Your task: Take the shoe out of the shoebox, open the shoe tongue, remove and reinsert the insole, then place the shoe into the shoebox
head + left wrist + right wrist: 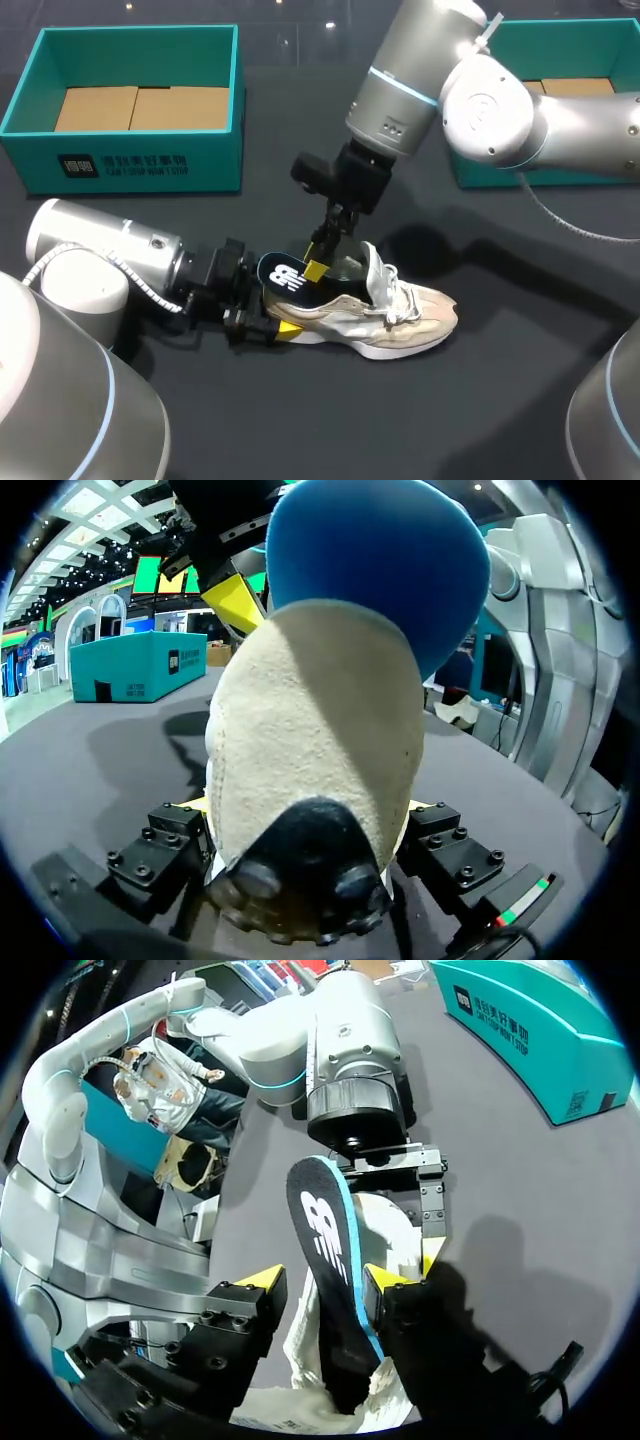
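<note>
A beige and white shoe (410, 315) lies on its sole on the dark table, toe to the right. Its dark blue insole (285, 275) with a white logo sticks up out of the heel opening. My left gripper (275, 322) lies low on the table, fingers pressed on both sides of the heel (310, 730). From above, my right gripper (322, 262) comes down over the insole (330, 1250). In the right wrist view the insole stands between that gripper's (325, 1280) fingers; one yellow tip (385, 1280) touches its edge, the other (262, 1278) stands a little off it.
A teal shoebox (130, 160) with a cardboard liner stands at the back left. A second teal box (500, 178) stands at the back right, partly behind my right arm. Bare dark tabletop lies in front of the shoe.
</note>
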### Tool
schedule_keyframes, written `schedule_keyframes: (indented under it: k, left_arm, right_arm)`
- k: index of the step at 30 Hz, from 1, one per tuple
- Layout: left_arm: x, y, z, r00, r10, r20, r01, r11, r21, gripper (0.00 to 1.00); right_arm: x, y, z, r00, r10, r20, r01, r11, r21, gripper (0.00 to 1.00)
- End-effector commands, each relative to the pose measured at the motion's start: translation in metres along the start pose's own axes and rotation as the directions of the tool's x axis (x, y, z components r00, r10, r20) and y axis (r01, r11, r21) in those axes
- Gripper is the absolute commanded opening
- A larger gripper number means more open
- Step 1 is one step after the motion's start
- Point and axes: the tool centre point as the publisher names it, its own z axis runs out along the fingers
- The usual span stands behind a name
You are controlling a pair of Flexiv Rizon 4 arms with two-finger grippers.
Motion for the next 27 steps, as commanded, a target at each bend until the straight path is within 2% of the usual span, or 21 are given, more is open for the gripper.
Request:
schedule_keyframes:
  k: [1,13,27]
  left_arm:
    - [-0.001,0.002,0.001,1.0,0.0,0.0,0.0,1.0,-0.001,0.0]
    - [-0.001,0.002,0.001,1.0,0.0,0.0,0.0,1.0,-0.001,0.0]
    - [-0.001,0.002,0.001,1.0,0.0,0.0,0.0,1.0,-0.001,0.0]
  right_arm:
    - [-0.007,0.001,0.005,1.0,-0.003,-0.02,0.002,1.0,-0.005,0.48]
    - [-0.016,0.002,0.015,0.995,-0.025,-0.098,0.022,0.999,-0.029,0.48]
    - [-0.011,-0.014,0.034,0.982,-0.008,-0.187,-0.01,0.995,-0.095,0.46]
